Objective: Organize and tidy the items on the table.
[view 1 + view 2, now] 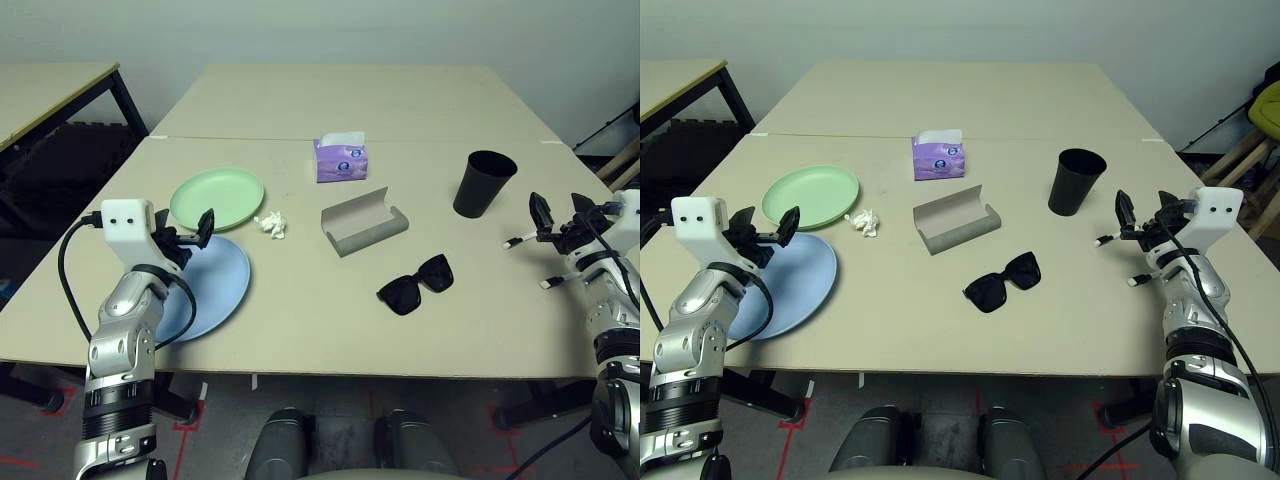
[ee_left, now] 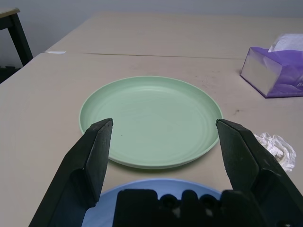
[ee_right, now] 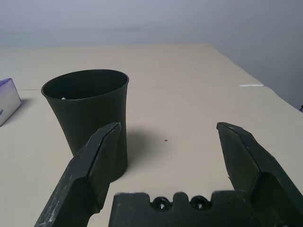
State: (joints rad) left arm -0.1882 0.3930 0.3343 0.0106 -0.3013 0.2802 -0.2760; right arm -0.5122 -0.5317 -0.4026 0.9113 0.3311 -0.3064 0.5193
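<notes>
On the table, a pale green plate lies at the left, with a light blue plate just in front of it. My left gripper hovers open and empty over the blue plate's far edge, facing the green plate. A crumpled paper wad, an open grey glasses case and black sunglasses lie mid-table. A black cup stands upright at the right. My right gripper is open and empty, above the two plug ends of a cable, facing the cup.
A purple tissue box stands behind the glasses case, near the seam. A separate black-framed table stands off to the far left. The plug ends lie close to the table's right edge.
</notes>
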